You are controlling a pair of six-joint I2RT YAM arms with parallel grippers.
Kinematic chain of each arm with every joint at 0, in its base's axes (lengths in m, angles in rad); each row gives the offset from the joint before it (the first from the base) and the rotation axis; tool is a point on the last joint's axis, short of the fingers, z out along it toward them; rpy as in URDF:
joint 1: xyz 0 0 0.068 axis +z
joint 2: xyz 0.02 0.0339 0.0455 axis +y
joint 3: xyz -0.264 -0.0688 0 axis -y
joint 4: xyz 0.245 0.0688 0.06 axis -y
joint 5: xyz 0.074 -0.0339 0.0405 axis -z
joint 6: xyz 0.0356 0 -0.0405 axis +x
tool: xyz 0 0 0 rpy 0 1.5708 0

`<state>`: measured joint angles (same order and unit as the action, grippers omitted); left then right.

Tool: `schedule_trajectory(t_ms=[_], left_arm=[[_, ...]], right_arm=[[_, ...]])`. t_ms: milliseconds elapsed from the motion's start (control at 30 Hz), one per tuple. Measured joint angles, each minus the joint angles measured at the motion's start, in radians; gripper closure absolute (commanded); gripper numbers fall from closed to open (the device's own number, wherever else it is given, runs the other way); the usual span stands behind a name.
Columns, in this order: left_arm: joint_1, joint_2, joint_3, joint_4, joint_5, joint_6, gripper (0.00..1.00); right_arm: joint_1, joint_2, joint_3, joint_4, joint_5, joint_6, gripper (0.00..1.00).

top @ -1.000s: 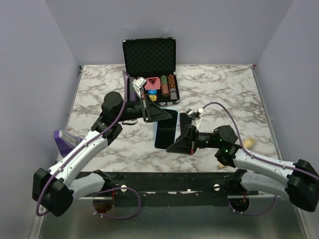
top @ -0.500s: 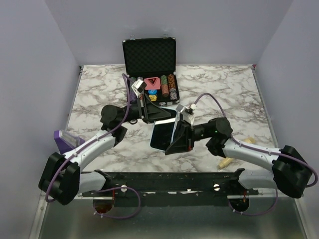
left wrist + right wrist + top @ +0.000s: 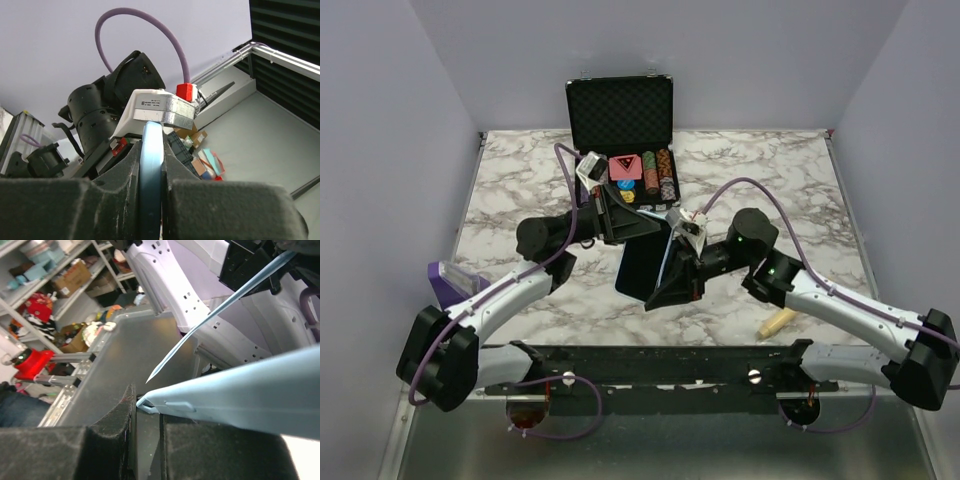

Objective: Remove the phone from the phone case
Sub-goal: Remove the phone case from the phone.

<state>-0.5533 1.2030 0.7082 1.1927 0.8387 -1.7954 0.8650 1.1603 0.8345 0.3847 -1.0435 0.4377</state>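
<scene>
Held up off bench (image 3: pixel 770 180) near centre, tilted, dark face up: phone (image 3: pixel 638 268), sitting in pale-blue case (image 3: pixel 666 255). Pinched at far end by L end effector (image 3: pixel 642 226), nearly shut, w/ case rim wedged tight btwn pads (image 3: pixel 100 200) in L wrist view. Pinched at near-right edge by R end effector (image 3: pixel 660 290), also nearly shut, clamped on case by a side button. In R wrist view, thin pale sliver splayed off main body; can't tell if case lip or phone edge. At back of bench, open chip box (image 3: pixel 620 110) w/ chips. Near R arm, wooden stick (image 3: pixel 778 322). At L edge, purple item (image 3: pixel 445 280).
</scene>
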Motion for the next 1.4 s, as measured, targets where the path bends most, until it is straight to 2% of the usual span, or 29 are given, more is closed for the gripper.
schedule_trajectory(t_ms=[167, 300, 667, 900, 1233, 1400], left_arm=[[-0.012, 0.028, 0.013, 0.033, -0.009, 0.028, 1.0], [-0.027, 0.041, 0.02, 0.034, -0.008, 0.053, 1.0], [-0.063, 0.099, 0.058, 0.093, -0.018, -0.017, 1.0], [-0.064, 0.132, 0.113, 0.158, -0.023, -0.065, 1.0], [-0.064, 0.134, 0.133, 0.232, 0.007, -0.069, 1.0], [-0.064, 0.134, 0.132, 0.265, 0.011, -0.067, 1.0]], right_arm=[[0.012, -0.045, 0.031, -0.203, 0.114, -0.137, 0.99], [0.018, -0.076, 0.033, -0.286, 0.164, -0.19, 0.99], [-0.003, -0.103, 0.027, -0.191, 0.046, -0.092, 0.99], [0.002, -0.069, 0.166, -0.39, 0.027, -0.207, 0.99], [0.082, -0.055, 0.295, -0.661, 0.195, -0.404, 0.99], [0.099, -0.05, 0.321, -0.708, 0.212, -0.446, 0.98]])
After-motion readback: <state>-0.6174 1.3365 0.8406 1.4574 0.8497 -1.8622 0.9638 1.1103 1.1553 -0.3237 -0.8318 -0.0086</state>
